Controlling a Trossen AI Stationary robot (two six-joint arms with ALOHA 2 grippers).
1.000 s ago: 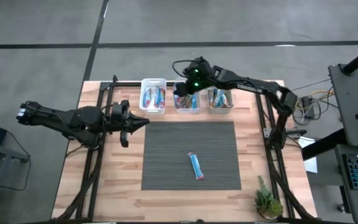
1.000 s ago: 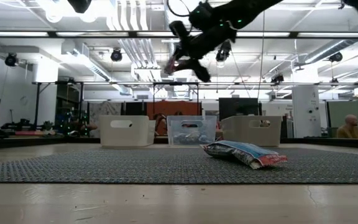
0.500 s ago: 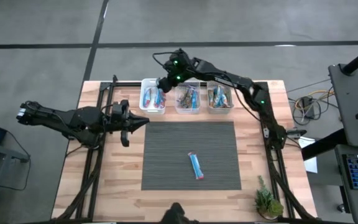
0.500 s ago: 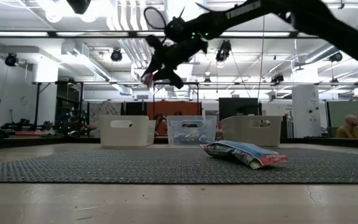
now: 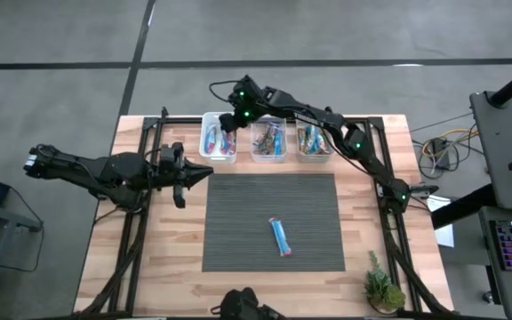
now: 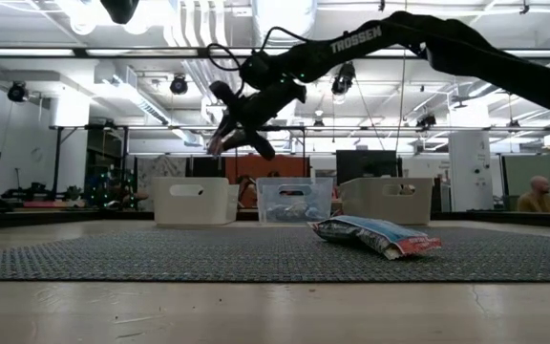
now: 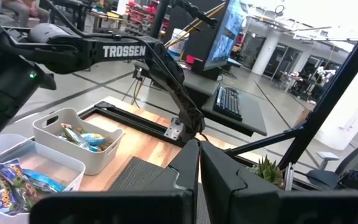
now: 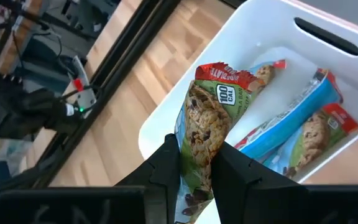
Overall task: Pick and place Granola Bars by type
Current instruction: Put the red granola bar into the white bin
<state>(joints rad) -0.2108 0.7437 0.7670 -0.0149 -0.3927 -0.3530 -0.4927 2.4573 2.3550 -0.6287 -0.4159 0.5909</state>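
Mat bar: one blue bar is seen lying alone on the dark mat, near its front edge.
Left gripper: held at the mat's left edge, fingers pressed together, nothing grasped.
Bins: three are lined up behind the mat, with bars inside the white left bin, the clear bin and the right bin.
Right gripper: raised over the left bin, fingers clamped on a held bar with green and red print.
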